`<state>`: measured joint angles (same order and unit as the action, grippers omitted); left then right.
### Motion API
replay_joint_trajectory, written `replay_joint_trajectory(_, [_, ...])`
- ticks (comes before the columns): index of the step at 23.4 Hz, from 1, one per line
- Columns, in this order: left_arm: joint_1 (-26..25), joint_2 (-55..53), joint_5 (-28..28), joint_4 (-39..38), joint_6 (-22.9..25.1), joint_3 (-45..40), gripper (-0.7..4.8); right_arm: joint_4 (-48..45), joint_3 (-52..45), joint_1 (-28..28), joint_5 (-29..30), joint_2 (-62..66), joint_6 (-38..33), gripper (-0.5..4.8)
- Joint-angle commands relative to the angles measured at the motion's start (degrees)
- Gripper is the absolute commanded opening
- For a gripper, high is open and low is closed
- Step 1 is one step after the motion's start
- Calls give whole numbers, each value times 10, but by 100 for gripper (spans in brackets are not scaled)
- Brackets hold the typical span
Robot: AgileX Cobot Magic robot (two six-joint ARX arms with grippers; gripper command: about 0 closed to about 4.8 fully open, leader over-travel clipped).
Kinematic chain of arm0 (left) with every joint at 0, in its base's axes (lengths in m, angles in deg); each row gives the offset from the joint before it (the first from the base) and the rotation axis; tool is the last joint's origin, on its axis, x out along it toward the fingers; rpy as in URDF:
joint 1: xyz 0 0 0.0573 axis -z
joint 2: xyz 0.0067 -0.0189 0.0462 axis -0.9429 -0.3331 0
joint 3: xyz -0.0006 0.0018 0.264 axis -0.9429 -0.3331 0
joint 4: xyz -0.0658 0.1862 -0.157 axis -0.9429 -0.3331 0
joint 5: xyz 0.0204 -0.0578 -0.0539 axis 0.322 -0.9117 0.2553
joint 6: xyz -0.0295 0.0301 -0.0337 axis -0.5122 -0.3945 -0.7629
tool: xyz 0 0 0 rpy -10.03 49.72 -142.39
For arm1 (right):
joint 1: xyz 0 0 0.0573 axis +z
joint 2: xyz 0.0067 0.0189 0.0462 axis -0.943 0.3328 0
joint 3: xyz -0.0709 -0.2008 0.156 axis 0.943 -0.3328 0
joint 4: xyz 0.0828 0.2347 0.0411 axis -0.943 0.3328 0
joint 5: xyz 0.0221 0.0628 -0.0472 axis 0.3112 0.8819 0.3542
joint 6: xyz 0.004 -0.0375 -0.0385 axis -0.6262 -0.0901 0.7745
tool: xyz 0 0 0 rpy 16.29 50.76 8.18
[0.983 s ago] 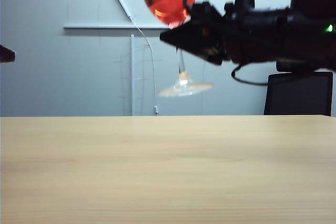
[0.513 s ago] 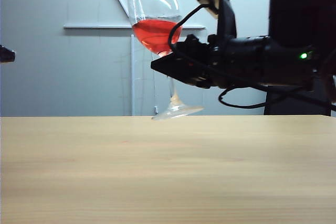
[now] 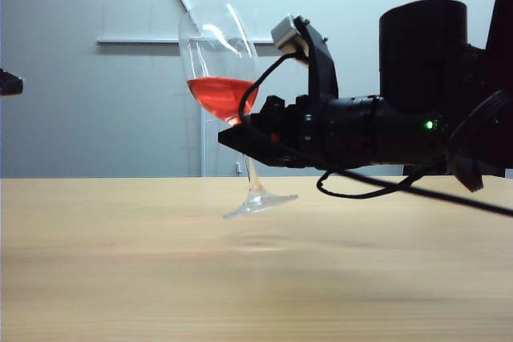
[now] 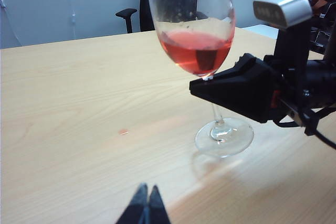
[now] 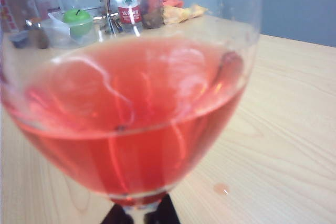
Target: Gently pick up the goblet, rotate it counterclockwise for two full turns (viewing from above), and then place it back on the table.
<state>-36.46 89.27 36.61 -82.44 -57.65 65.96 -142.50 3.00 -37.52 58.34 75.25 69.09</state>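
The goblet (image 3: 220,78), tilted with its foot just above the table (image 3: 120,262), is clamped at the stem by the right gripper (image 3: 232,135), so the placing step seems at hand and needs a slow, level lowering, while the closed left gripper (image 4: 146,205) waits apart.

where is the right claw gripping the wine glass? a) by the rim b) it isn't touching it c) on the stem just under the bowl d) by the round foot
c: the right claw is shut on the thin stem just under the bowl of the wine glass, with the foot below it left free.
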Motion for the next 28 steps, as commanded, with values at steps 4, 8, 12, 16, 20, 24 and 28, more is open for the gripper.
replay_joint_trajectory(4, [0,0,0,7,1,2,-5,-33,4,-4,2,6,3,-6])
replay_joint_trajectory(8, [0,0,0,7,1,2,-5,-33,4,-6,1,13,4,-6])
replay_joint_trajectory(12, [0,0,0,7,1,2,-5,-33,4,-6,-2,19,11,-6])
replay_joint_trajectory(16, [0,0,0,7,1,2,-5,-33,4,-6,-1,23,16,-6])
replay_joint_trajectory(20, [0,0,0,7,1,2,-5,-33,4,-6,-2,25,16,-6])
replay_joint_trajectory(24, [0,0,0,7,1,2,-5,-32,4,-6,-1,35,17,-6])
replay_joint_trajectory(28, [0,0,0,7,1,2,-5,-32,3,-6,-1,38,14,-6])
